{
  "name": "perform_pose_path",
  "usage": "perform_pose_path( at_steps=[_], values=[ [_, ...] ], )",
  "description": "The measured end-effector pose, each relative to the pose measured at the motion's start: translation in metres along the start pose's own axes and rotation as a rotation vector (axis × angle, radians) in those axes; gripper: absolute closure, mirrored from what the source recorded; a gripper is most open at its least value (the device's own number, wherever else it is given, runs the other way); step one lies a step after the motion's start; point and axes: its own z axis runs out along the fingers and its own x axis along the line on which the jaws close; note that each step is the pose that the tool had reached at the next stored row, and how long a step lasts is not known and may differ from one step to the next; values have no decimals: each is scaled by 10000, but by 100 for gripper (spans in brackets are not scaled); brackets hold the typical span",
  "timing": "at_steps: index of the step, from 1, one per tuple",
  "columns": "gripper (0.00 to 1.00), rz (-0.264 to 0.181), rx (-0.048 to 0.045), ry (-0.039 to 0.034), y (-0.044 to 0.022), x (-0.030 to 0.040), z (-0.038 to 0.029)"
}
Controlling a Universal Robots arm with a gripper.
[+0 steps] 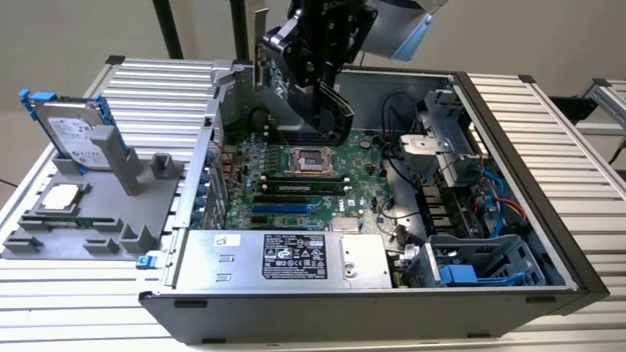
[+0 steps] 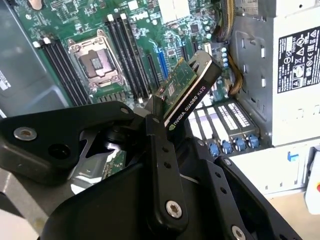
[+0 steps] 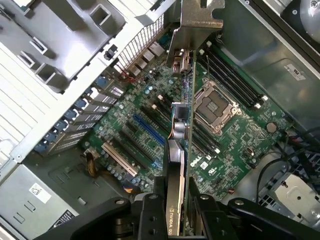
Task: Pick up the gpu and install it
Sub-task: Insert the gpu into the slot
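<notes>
We've got the black gripper (image 3: 175, 200) clamped on the slim green-and-black gpu (image 3: 176, 160), hanging over the green motherboard (image 3: 235, 135). Hard to tell whether it lines up with the blue slot (image 3: 148, 129); we should keep it level and square.

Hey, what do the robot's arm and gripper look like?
The gripper is matte black, built from flat, rounded links joined by silver screws. The arm above it is a silver-grey tube with a light blue cap.
</notes>
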Motion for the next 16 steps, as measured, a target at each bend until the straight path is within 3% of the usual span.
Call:
perform_pose_path(
  at_steps=[6, 16],
  values=[
    [100, -588, 209, -230, -1, 0, 0],
    [100, -1917, 174, -294, -2, -2, 0]
  ],
)
